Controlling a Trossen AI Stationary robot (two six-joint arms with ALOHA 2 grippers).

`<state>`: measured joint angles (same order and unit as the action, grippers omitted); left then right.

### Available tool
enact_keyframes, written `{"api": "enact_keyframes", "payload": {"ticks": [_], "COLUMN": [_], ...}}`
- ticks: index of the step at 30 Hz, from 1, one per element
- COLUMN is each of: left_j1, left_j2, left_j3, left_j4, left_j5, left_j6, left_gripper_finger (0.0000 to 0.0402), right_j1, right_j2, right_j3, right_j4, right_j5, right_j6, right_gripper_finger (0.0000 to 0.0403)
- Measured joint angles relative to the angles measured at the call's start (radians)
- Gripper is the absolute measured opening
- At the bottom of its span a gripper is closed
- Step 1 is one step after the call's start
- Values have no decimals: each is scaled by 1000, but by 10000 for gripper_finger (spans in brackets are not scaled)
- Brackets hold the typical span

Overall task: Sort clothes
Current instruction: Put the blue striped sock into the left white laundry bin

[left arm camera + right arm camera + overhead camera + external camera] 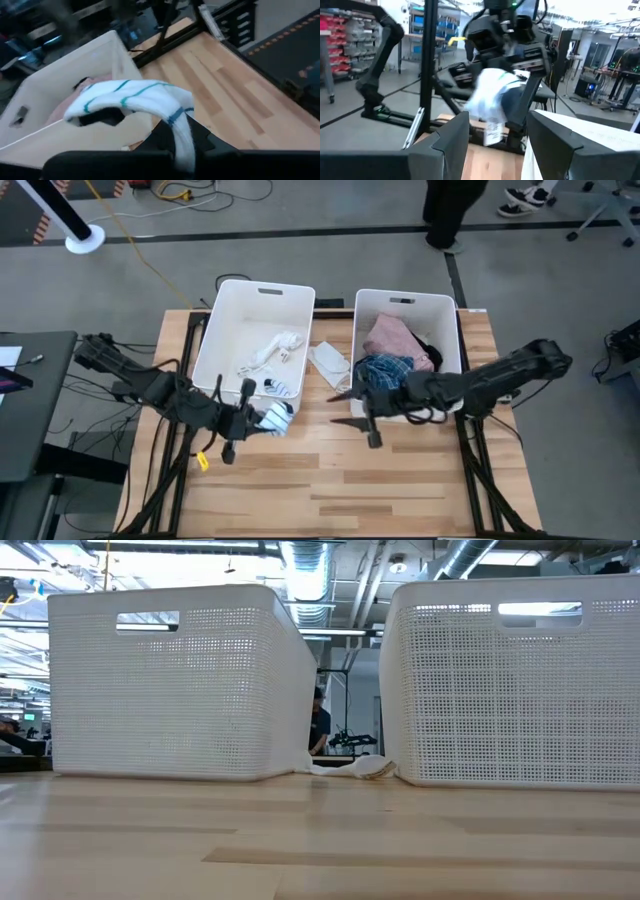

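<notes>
My left gripper (pixel 250 418) hangs above the table at the near right corner of the left white tub (pixel 222 330), shut on a white sock with blue-green stripes (pixel 273 418) (pixel 135 97). Inside that tub lie a white sock (pixel 274 350) and a striped sock (pixel 281 388). My right gripper (pixel 346 408) (pixel 497 145) stands open and level in front of the right tub (pixel 452 330), pointing at the left gripper, with nothing between its fingers. The right tub holds a pink garment (pixel 393 338), a blue plaid one (pixel 385 370) and a black one (pixel 432 352). My left gripper pinches the striped sock between its two fingers by a narrow stretch (pixel 182 142) of it. The rest of the sock bunches up over and in front of the fingertips. The sock is lifted clear of the table, slack.
A loose white sock (pixel 329 362) (pixel 362 767) lies on the wooden table (pixel 400 490) in the gap between the two tubs. A small yellow piece (pixel 202 461) sits near the left arm. The near half of the table is bare wood.
</notes>
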<state>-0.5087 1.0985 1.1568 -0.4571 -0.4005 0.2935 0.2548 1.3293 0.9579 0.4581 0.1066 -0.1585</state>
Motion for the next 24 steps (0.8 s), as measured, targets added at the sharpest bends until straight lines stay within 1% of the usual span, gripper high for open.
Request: {"api": "enact_keyframes", "payload": {"ticks": [2,4,8,12,18,24], "left_j1": [0,5,9,18,18,18], "left_j2": [9,17,34,54,64,64], "left_j3": [0,0,0,0,0,0], "left_j4": [3,1,9,17,21,16], "left_j5": [12,18,45,64,82,81], "left_j6": [2,15,24,37,38,39], "left_gripper_finger": [2,2,2,2,2,2], "right_j1": [-25,-42,-57,-60,-70,-71], "right_j2": [34,71,161,262,362,425], "right_j3": [0,17,95,196,328,382], "right_j4": [54,75,76,70,-67,-140], "right_j5": [-28,-33,-55,-67,-68,-85], "right_j6": [0,0,-6,-51,-69,-52], "right_gripper_finger": [217,217,217,217,217,216]}}
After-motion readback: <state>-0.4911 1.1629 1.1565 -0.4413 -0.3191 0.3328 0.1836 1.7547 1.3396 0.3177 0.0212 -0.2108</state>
